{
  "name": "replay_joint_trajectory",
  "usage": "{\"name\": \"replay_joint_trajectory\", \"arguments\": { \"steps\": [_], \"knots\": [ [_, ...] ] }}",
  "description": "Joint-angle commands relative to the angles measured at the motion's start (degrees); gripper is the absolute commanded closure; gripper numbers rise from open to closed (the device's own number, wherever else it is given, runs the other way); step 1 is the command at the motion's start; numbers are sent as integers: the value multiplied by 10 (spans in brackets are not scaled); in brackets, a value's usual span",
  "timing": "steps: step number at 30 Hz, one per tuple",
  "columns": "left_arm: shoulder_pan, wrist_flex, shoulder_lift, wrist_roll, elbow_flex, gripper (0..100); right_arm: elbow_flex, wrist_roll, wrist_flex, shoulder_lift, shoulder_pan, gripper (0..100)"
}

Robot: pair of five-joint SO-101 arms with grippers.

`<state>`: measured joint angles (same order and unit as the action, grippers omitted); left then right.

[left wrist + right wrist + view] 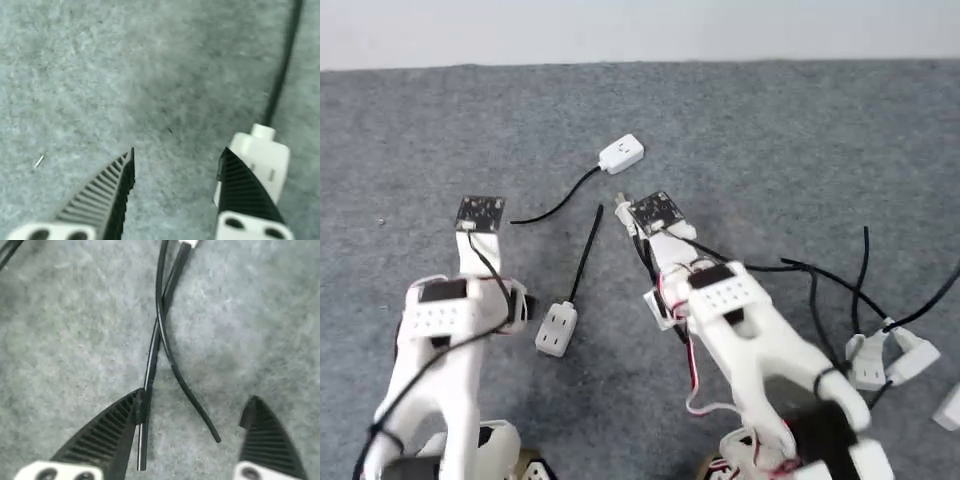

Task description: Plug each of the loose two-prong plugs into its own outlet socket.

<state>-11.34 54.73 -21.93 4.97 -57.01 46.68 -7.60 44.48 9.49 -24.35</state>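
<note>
A white outlet socket lies on the grey carpet beside the left arm, and its black cord (586, 252) runs away from the arm. In the left wrist view this socket (267, 156) sits just outside one finger (245, 187) of my open left gripper (177, 152), with only bare carpet between the fingers. A white outlet socket (621, 153) on a black cord lies farther back. My right gripper (196, 397) is open low over the carpet. Two crossing black cords (159, 335) run between its fingers, and one cord end lies against a finger (112, 432).
More white plugs and sockets (880, 358) with black cords lie at the right edge of the carpet, and another white piece (950, 405) is at the far right. The right arm's red and white wires (695, 370) hang beside it.
</note>
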Motion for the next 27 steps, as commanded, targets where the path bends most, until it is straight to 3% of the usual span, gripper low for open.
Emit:
{"name": "replay_joint_trajectory", "arguments": {
  "steps": [1,3,5,14,20,25,27],
  "knots": [
    [-16,-11,65,4,66,742,-70,2,33,-30,25,870],
    [-18,-11,91,4,83,742,-86,2,45,-45,37,952],
    [-18,-11,105,4,91,742,-101,-18,60,-58,42,971],
    [-15,-11,106,5,89,742,-105,-40,73,-68,43,937],
    [-15,-11,109,7,90,742,-97,-97,77,-68,22,934],
    [-15,-22,109,7,87,742,-98,-120,102,-68,7,838],
    [-15,-22,109,7,87,742,-97,-119,102,-68,8,853]
  ]
}}
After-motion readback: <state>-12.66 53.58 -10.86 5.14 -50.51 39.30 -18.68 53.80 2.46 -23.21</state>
